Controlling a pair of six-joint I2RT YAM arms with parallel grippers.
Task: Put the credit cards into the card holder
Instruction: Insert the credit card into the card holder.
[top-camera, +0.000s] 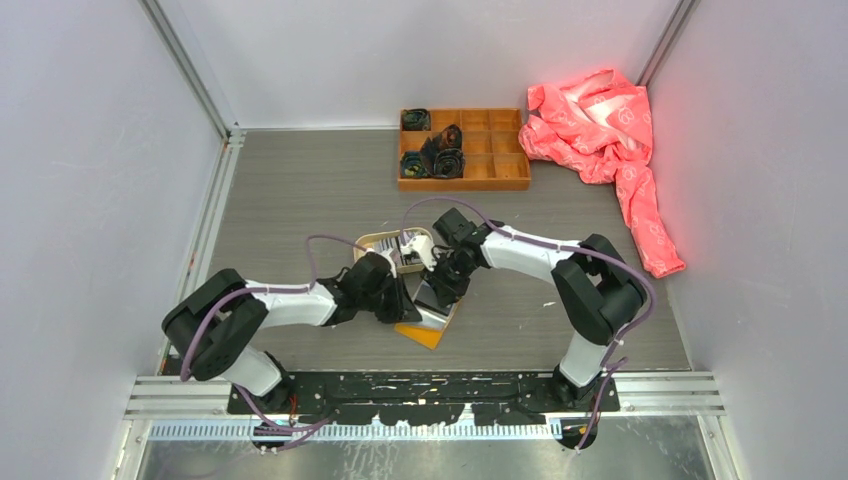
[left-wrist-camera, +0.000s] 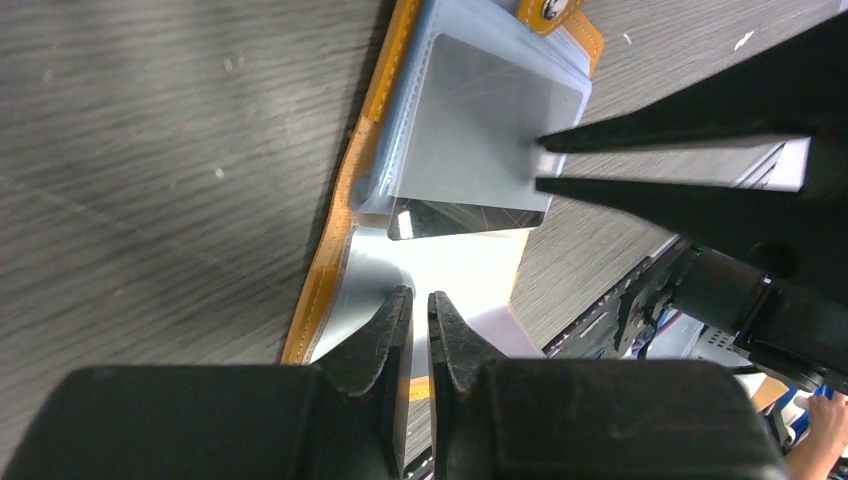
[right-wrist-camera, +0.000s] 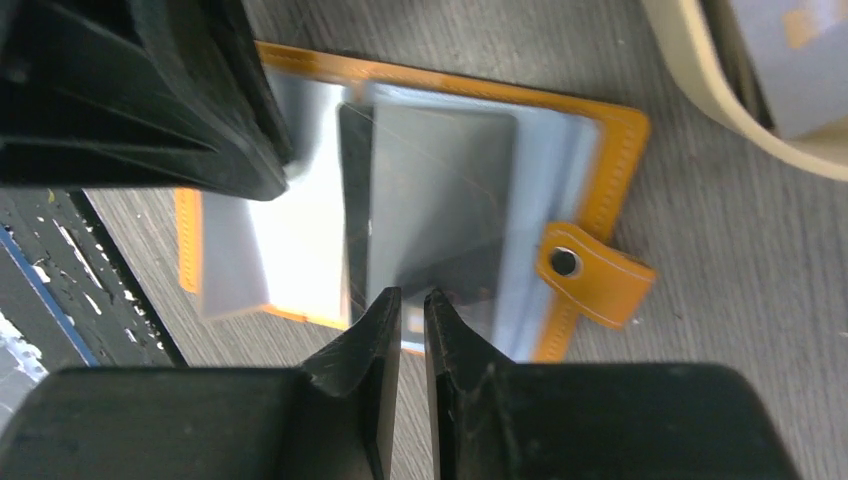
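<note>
**Card at the sleeve mouth**

The card holder (right-wrist-camera: 585, 150) lies open between both arms. On it, a grey credit card (right-wrist-camera: 430, 190) sits partly in a clear sleeve, long axis along the right gripper (right-wrist-camera: 412, 305), which is narrowly open over it. The left gripper (left-wrist-camera: 420, 310), a slit, apparently pins the holder's other leaf. Beyond the holder, the oval tray (right-wrist-camera: 720, 95) holds more cards (right-wrist-camera: 790, 60).

Left gripper (left-wrist-camera: 420, 300), right gripper (right-wrist-camera: 412, 300): jaws near-shut.

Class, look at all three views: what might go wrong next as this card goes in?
The card under the right gripper looks only partly inside the card holder; it may snag or bend. The left gripper works very close over the same holder, so the two grippers may collide or drag it.
</note>
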